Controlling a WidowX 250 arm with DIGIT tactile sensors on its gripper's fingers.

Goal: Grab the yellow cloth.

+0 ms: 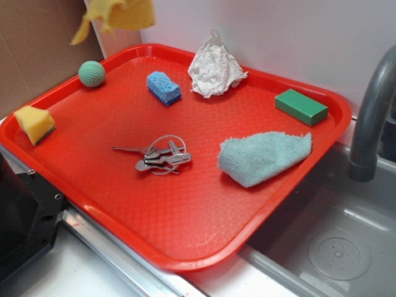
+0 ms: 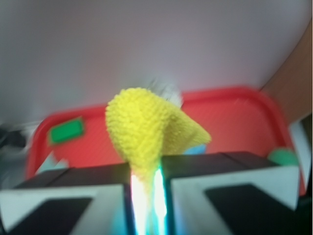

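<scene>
The yellow cloth hangs in the air at the far left of the scene, above the far-left corner of the red tray and clear of its surface. In the exterior view only its lower part shows at the top edge, with one floppy pointed corner drooping down to the left.

In the wrist view the cloth bunches up out of the end effector. The two jaws stand almost together, clamped on a narrow pinch of the fabric, and the rest flares out above them in a loose, knitted-looking fold. It reads as light and limp: it takes no shape of its own and drapes from wherever it is held. A pinch on a gathered fold, as here, looks a sounder hold than a single thin edge, which could slide out. It is not fragile, and the nubby weave should give the pads some grip.

On the tray below lie the other things, all well apart from the cloth:

- a green ball at the far left
- a yellow sponge at the left rim
- a blue sponge
- a crumpled white paper at the far side
- a green block at the far right
- a light blue cloth
- a bunch of metal keys near the middle

A grey tap stands over the sink to the right.
</scene>
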